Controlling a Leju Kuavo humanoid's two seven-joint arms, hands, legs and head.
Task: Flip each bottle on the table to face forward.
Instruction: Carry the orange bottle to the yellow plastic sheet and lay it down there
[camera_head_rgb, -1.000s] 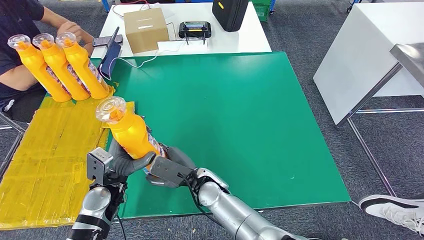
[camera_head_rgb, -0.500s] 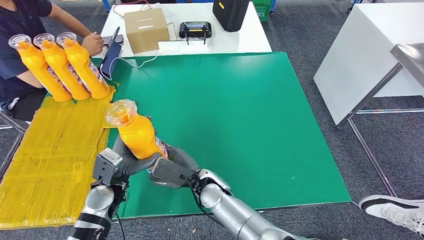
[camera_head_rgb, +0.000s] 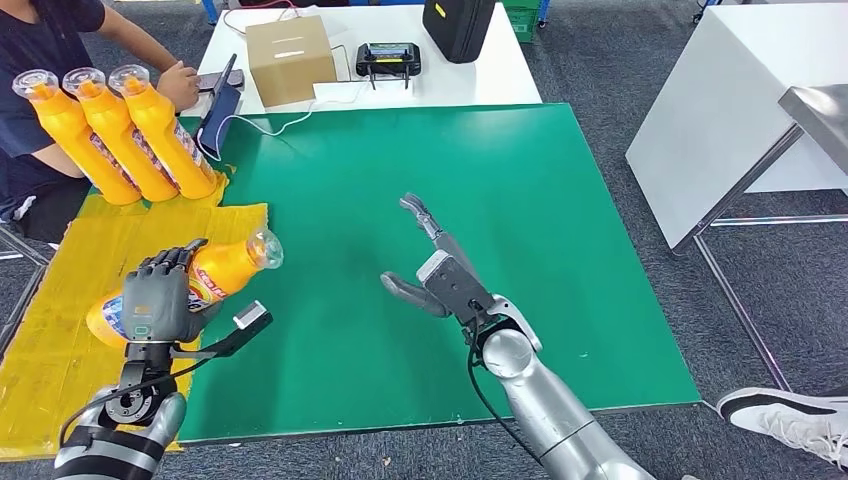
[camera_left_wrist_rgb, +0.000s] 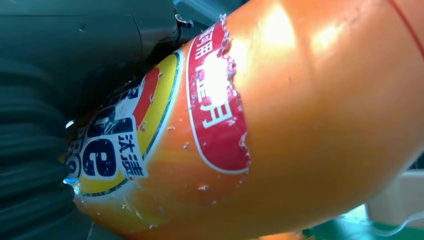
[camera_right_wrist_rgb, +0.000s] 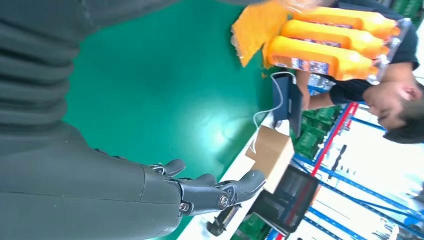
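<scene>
A green mat (camera_head_rgb: 560, 230) covers the table, with a yellow sheet (camera_head_rgb: 90, 270) at its left. The left hand (camera_head_rgb: 160, 300) grips an orange bottle (camera_head_rgb: 225, 265) lying tilted over the sheet; three bottles (camera_head_rgb: 120, 140) stand beyond. The right hand (camera_head_rgb: 440, 270) hovers with fingers spread, holding nothing

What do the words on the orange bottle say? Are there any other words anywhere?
"汰渍": blue characters on the held bottle's label, left wrist view, beside the left hand.
Red patch on that label: white characters, torn and glared, not readable.
Large blue letters beside them: partly hidden, not readable.
Three standing bottles: labels too small.
Cardboard box: no readable print.
</scene>
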